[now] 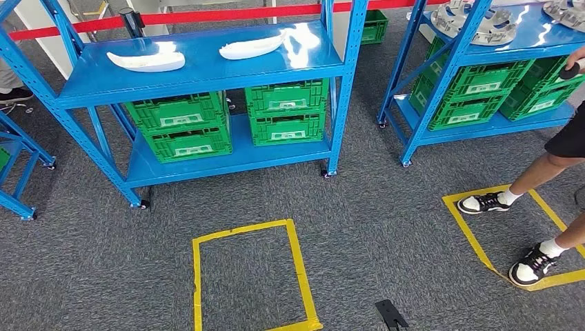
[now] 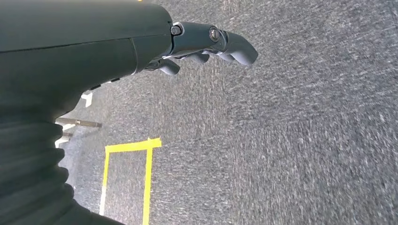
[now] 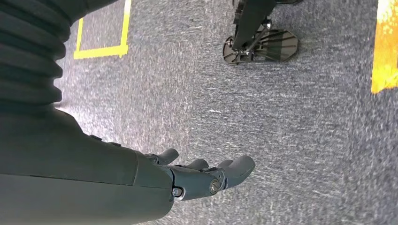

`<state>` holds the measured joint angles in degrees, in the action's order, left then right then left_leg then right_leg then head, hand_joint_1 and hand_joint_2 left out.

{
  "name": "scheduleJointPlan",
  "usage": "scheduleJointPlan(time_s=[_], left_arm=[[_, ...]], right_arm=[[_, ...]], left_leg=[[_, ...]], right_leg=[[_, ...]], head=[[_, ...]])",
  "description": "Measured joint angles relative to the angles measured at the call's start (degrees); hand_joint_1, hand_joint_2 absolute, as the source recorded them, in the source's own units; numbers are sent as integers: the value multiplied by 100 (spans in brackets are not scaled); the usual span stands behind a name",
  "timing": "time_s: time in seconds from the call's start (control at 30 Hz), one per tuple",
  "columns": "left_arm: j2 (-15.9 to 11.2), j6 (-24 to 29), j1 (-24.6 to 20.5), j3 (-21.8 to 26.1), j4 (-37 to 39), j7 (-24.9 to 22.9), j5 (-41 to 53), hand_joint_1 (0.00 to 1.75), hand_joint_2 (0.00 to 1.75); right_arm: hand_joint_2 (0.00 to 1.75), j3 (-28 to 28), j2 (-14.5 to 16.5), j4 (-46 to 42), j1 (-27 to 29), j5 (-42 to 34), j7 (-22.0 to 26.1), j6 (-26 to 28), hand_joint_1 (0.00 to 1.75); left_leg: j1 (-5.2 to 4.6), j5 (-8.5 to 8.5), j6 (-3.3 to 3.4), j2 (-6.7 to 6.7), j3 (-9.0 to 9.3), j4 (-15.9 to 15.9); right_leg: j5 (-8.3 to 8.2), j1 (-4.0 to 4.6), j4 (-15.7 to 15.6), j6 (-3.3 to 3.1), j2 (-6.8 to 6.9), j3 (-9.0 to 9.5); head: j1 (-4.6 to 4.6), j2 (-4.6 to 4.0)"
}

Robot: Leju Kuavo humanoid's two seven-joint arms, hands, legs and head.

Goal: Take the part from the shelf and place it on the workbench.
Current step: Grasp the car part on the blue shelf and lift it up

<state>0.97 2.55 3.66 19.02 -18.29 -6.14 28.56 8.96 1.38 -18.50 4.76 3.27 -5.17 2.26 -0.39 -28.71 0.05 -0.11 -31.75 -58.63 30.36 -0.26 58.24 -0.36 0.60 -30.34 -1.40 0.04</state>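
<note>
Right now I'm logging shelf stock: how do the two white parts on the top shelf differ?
The left white part lies nearer the shelf's front edge; the right white part lies farther back. The left one looks broader and lies about level across the picture; the right one looks slimmer and slants up toward the right. Both are white, curved, elongated shells resting on the blue top shelf.

Blue wheeled shelf (image 1: 207,69) is standing on grey carpet (image 1: 386,207), carrying two white curved parts (image 1: 146,62) (image 1: 252,47) side by side on its top deck and four green crates (image 1: 286,110) stacked in pairs below.
</note>
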Motion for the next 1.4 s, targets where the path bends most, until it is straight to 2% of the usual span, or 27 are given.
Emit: scheduleJointPlan(time_s=[0.17, 0.3, 0.53, 0.77, 1.0, 1.23, 1.37, 1.4], left_arm=[[-5, -157, -459, 586, 77, 405, 588, 0, 0], [-23, -221, -1110, 895, 113, 843, 999, 0, 0], [-28, -234, -2394, 1024, 95, 1583, 1530, 0, 0], [23, -165, -3583, 904, -72, 2056, 1793, 0, 0], [87, 44, -4854, 245, -283, 2406, 1882, 0, 0], [82, 352, -5882, -616, -428, 2666, 1927, 0, 0], [53, 526, -6406, -1142, -471, 2802, 1952, 0, 0], [44, 557, -6511, -1275, -474, 2829, 1952, 0, 0]], right_arm=[[0, 320, 36, 148, -141, 64, -46, 3, 0], [175, 528, 65, 262, -252, 132, -71, -8, 0], [175, 769, 97, 403, -373, 241, -75, -21, 0], [175, 911, 122, 485, -441, 338, -90, -20, 0], [175, 1045, 127, 562, -502, 466, -153, 0, 0], [175, 1131, 127, 621, -536, 618, -196, 28, 0], [0, 1166, 130, 654, -573, 731, -224, 73, 0], [0, 1167, 132, 662, -580, 772, -239, 79, 0]], left_leg=[[0, 9, 1, -5, 0, -1], [1, 22, -1, -6, 0, -1], [0, 38, -2, -4, -1, -2], [0, 46, 0, -2, -2, -4], [-1, 50, 2, -3, -3, -7], [-1, 53, 1, -4, -7, -8], [-1, 53, 0, -5, -9, -8], [-2, 53, 0, -6, -9, -8]], right_leg=[[-4, 0, 0, 2, 3, -2], [-15, 0, 1, 4, 4, 0], [-34, 0, 4, 4, 1, 0], [-45, 0, 5, 6, 1, -1], [-50, 0, 6, 8, 0, 0], [-51, 0, 7, 9, 2, -1], [-51, 0, 8, 9, 2, -2], [-51, 0, 8, 9, 2, -2]], head=[[0, 0], [0, 0], [0, 0], [0, 0], [0, 0], [0, 0], [0, 0], [0, 0]])
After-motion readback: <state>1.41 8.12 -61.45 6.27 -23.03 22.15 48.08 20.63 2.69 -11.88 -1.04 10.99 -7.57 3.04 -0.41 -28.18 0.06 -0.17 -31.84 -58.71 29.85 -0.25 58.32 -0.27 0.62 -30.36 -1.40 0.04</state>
